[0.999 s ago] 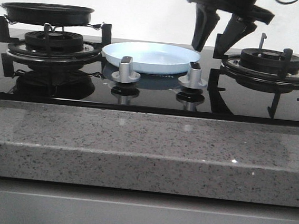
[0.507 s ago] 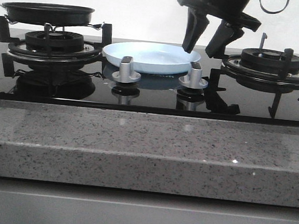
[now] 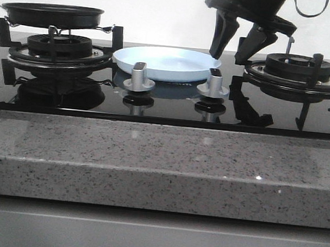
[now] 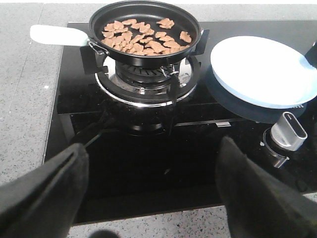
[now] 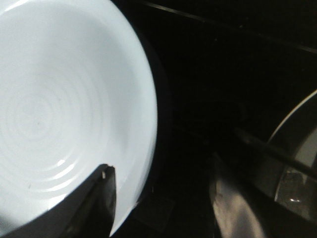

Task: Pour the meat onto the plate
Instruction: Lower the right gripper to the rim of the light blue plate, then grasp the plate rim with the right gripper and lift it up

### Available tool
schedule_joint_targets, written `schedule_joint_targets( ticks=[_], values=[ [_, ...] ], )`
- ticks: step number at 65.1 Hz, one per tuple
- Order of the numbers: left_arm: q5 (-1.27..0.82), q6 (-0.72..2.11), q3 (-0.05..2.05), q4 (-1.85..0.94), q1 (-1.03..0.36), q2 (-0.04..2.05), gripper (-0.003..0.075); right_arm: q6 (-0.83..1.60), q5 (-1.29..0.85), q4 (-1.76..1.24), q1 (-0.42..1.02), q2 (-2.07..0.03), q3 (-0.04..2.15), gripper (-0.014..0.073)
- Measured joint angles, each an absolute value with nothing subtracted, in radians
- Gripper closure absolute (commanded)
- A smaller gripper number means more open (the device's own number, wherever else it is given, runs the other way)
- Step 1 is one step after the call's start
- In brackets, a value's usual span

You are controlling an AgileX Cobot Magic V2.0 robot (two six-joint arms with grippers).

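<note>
1. While the two silver knobs (image 3: 138, 76) stand nearest on the glass hob, the plate (image 3: 166, 63) sits bare just behind them, between the burners — placed, it seems, to receive the food.
2. Beside the plate's right rim, the right gripper (image 3: 238, 42) hangs with fingers spread and nothing held, apparently lined up to take that edge.
3. Back on the left burner, the meat (image 4: 141, 38) lies heaped in the black frying pan (image 4: 144, 54).
4. Short of the pan, the left gripper (image 4: 151, 191) waits wide open and empty — likely aimed at the pale handle (image 4: 57, 35).
</note>
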State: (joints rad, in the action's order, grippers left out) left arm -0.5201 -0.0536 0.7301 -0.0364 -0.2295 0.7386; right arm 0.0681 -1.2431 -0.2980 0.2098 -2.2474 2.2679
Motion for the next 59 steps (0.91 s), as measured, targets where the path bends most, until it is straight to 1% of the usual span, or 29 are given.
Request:
schedule_joint_targets(
  ticks=[6,21,32,39,43,59],
  values=[
    [-0.52,-0.054,0.73,-0.036,-0.229,0.739,0.0189,0.082,-1.243,-0.319,0.21,-2.266,2.268,0.0195],
    [-0.52,-0.054,0.73,-0.036,-0.229,0.739,0.0189,0.105,-1.232,-0.364,0.209,-2.291,2.275,0.0333],
    [-0.52,-0.054,0.73,-0.036,-0.229,0.739,0.0189,0.12,-1.225,-0.375,0.209,-2.301,2.278,0.0534],
    [-0.52,-0.054,0.73,-0.036,-0.229,0.739,0.0189,0.12,-1.218,-0.386,0.209,-2.303,2.278,0.0638],
    [-0.52,-0.054,0.73,-0.036,-0.229,0.739,0.0189,0.12,-1.218,-0.391,0.209,-2.303,2.278,0.0668],
    [-0.52,-0.054,0.73,-0.036,-0.229,0.739,0.0189,0.12,-1.216,-0.397,0.209,-2.305,2.278,0.0662]
  ],
)
